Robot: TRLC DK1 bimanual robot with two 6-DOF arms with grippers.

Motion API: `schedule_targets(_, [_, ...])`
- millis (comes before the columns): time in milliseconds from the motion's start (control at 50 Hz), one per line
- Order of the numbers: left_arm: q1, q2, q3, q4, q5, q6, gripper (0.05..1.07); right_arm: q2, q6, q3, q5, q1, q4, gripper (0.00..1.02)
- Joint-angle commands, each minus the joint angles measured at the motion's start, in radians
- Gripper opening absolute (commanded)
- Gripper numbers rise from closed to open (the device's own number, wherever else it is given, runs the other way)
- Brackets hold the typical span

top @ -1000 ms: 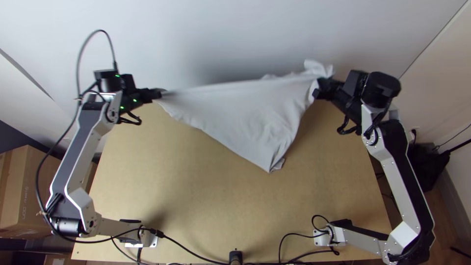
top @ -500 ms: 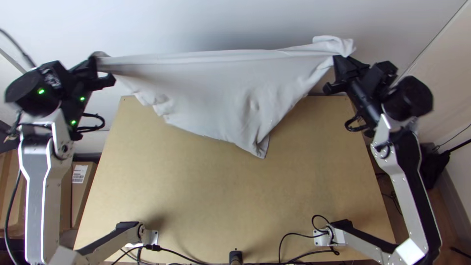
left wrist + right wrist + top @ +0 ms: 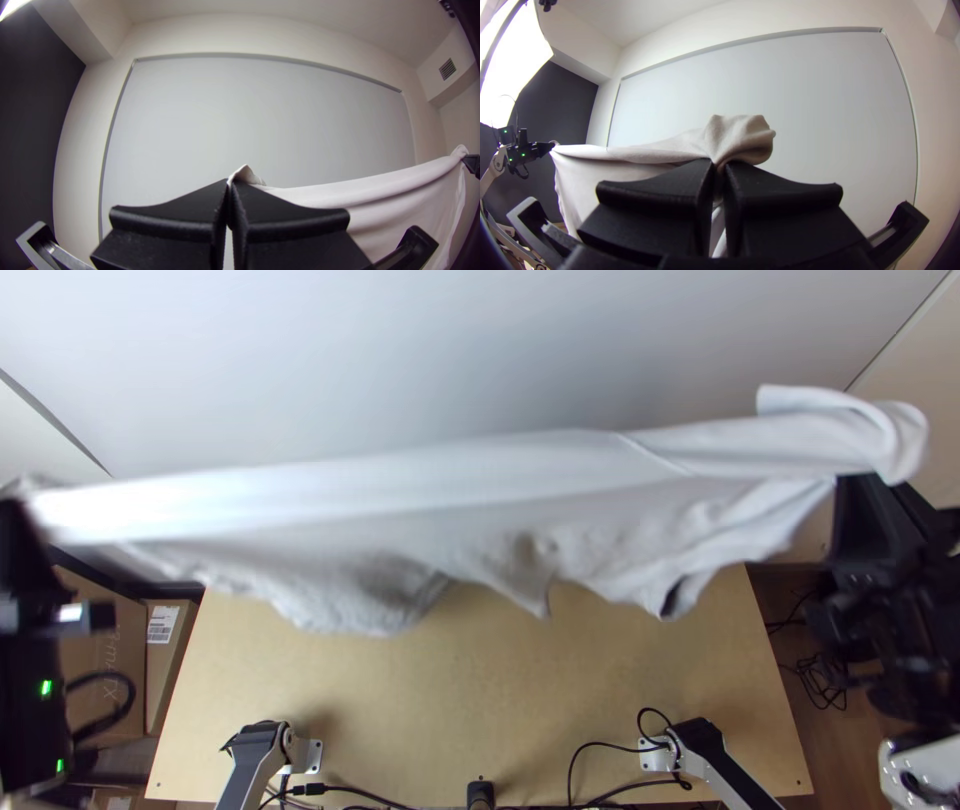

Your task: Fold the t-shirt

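Observation:
Stretched between both arms, the light grey t-shirt (image 3: 480, 495) hangs in the air above the table, its upper edge taut and its lower part drooping in uneven folds. My left gripper (image 3: 20, 510), at the top view's left edge, holds one end; in the left wrist view the left gripper (image 3: 230, 192) is shut on a small tip of cloth. At the right side, my right gripper (image 3: 865, 485) has the other end; in the right wrist view the right gripper (image 3: 720, 172) is shut on a bunched part of the t-shirt (image 3: 740, 137).
Below the cloth lies the wooden table (image 3: 480, 700), with cables (image 3: 600, 750) along its near edge. Cardboard boxes (image 3: 165, 655) stand beyond the table's left side. A large pale panel (image 3: 250, 115) is on the wall.
Both grippers have moved outward and appear larger in the top view, raised with the t-shirt. The cloth has been pulled wider, and its drooping corner has changed into several folds.

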Motion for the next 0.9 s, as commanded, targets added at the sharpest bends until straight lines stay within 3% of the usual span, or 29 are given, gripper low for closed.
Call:
schedule_targets(0, [0.024,-0.057,-0.02,-0.056,-0.065,0.045,0.08,-0.054,-0.011,0.041,0.059,-0.013,-0.009,0.02])
schedule_targets(200, [0.019,-0.049,-0.014,-0.114,-0.065,0.015,0.08,-0.028,-0.001,0.042,0.056,-0.009,-0.015,0.02])
schedule_targets(300, [0.014,-0.037,-0.071,-0.153,-0.065,-0.019,0.08,0.001,0.067,0.009,0.056,-0.006,-0.042,0.02])
schedule_targets(440, [-0.022,-0.06,-0.284,-0.216,-0.022,-0.039,0.08,-0.012,0.133,-0.195,0.056,0.032,-0.064,0.02])
schedule_targets(600, [-0.035,-0.094,-0.568,-0.177,0.005,-0.065,0.08,-0.037,0.188,-0.479,0.056,0.075,-0.059,0.02])
schedule_targets(880, [-0.033,0.067,-0.835,0.062,0.054,-0.067,0.08,0.21,0.294,-0.761,0.022,0.055,0.205,0.02])
